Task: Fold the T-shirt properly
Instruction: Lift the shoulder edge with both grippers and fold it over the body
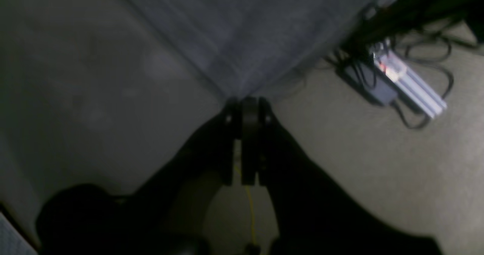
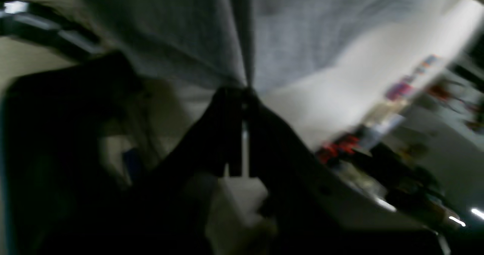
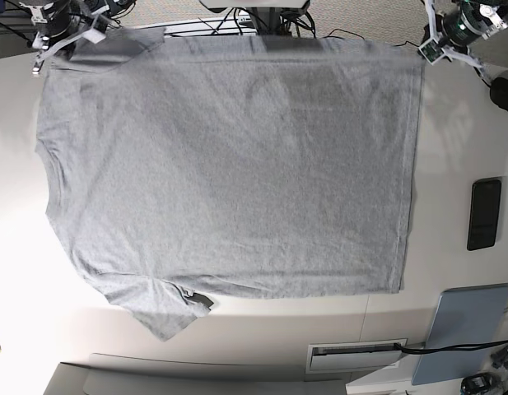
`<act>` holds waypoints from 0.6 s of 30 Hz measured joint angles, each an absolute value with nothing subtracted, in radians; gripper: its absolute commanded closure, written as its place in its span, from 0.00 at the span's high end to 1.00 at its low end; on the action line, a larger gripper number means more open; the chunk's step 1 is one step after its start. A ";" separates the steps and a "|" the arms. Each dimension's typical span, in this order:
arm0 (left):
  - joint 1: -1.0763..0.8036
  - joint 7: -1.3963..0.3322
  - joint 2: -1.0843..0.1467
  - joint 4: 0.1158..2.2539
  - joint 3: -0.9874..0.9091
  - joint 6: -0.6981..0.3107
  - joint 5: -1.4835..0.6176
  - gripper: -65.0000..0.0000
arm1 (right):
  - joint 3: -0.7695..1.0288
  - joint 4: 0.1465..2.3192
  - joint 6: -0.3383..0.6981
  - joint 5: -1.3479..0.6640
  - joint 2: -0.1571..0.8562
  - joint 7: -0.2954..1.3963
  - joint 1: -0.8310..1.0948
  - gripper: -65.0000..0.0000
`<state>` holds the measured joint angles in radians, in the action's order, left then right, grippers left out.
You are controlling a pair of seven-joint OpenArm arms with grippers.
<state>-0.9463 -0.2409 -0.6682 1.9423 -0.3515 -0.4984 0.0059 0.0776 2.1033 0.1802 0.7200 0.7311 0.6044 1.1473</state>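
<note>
Nearest the base camera, a loose sleeve of the T-shirt point(image 3: 229, 173) trails toward the near edge of the table point(image 3: 15, 271), with a dark tag showing where the fabric has flipped. From there we see the shirt spread flat, plain grey side up, faint lettering showing through. Its long axis runs left to right across the table: neckline at the left, hem at the right.

Off the hem, on the right, a black phone-like slab point(image 3: 484, 213) lies on the table, apart from the cloth.

At the far edge we have both claws on the shirt. Our left gripper point(image 3: 428, 51) is pinched shut on the far hem corner, at the right of the base view; its wrist view shows cloth fanning out from the closed jaws. Our right gripper point(image 3: 79, 37) is clamped on the far sleeve end, at the left.

So the whole shirt lies nearward of both claws, and we judge the coming fold must carry that far edge toward us.
</note>
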 measured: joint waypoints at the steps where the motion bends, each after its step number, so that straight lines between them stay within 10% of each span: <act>1: -0.942 -0.245 -0.668 1.952 -0.362 -0.498 -0.028 0.00 | 0.078 2.103 0.166 0.747 0.731 0.608 1.140 0.00; 18: -0.732 -0.313 -0.638 1.946 -0.363 -0.412 -0.199 0.00 | 0.075 2.059 0.175 0.679 0.728 0.560 0.760 0.00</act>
<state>-0.7319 -0.3130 -0.6376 1.9461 -0.3630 -0.4122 -0.1986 0.0753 2.0586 0.1745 0.6788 0.7280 0.5602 0.7605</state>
